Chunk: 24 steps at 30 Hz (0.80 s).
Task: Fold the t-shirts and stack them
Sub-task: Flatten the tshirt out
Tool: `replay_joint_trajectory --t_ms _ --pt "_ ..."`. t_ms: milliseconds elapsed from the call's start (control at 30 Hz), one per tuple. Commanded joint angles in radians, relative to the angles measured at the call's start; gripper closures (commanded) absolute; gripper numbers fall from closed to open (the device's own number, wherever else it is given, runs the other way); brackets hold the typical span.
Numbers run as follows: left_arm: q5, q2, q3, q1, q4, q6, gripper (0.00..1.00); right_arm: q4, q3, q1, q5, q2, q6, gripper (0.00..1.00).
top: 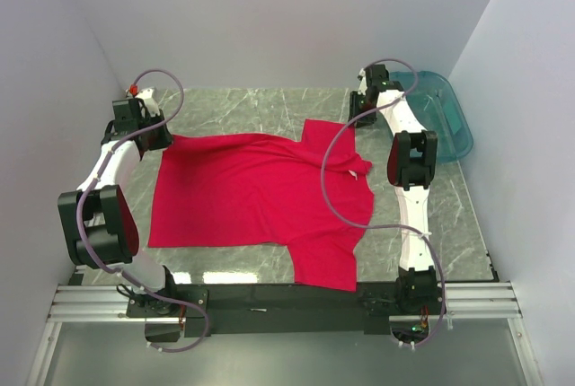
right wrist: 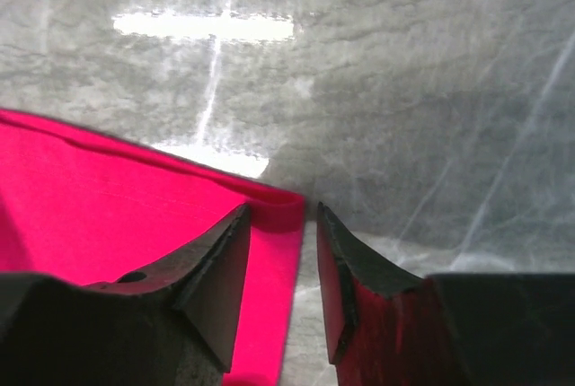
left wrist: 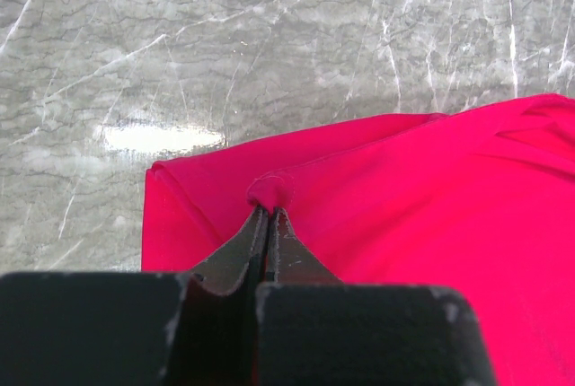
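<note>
The red t-shirt (top: 260, 197) lies spread on the marble table (top: 234, 103). The right gripper (right wrist: 283, 211), jaws partly apart astride a hem corner and perhaps just touching it, could catch too little cloth and lose it on lifting. The left gripper (left wrist: 268, 214) is clenched on a pinch of the far-left corner.

Plain pale walls (top: 287, 18) close in the table (top: 243, 108) at the back and on both sides. Its top is grey-green marble with white veins, and overhead light glares off it in bright patches (left wrist: 162, 137). A black and silver rail (top: 90, 301) lines the near edge.
</note>
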Motion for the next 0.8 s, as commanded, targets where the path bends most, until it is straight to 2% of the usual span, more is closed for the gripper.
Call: replay_joint_trajectory --t_ms 0,200,333,367,433,600,767 --pt "0.013 -0.027 0.011 -0.003 0.018 -0.002 1.00 -0.042 0.033 -0.008 -0.047 0.026 -0.018 0.58" --pt "0.013 -0.030 0.011 -0.003 0.015 -0.001 1.00 -0.046 0.039 -0.010 -0.050 0.029 -0.017 0.62" --pt "0.012 -0.032 0.012 -0.003 0.015 -0.001 1.00 -0.038 0.036 -0.010 -0.058 0.025 -0.018 0.94" --pt "0.012 -0.032 0.012 -0.003 0.017 -0.001 1.00 -0.038 0.033 -0.013 -0.062 0.023 -0.020 0.97" --pt "0.012 -0.029 0.012 -0.003 0.015 -0.001 1.00 -0.035 0.032 -0.013 -0.067 0.022 -0.021 1.00" --pt "0.007 -0.023 0.024 -0.003 0.014 0.002 1.00 -0.009 0.012 -0.017 -0.090 -0.021 -0.029 1.00" --pt "-0.005 -0.024 0.061 -0.003 0.031 -0.011 1.00 0.069 -0.086 -0.014 -0.153 -0.184 -0.079 1.00"
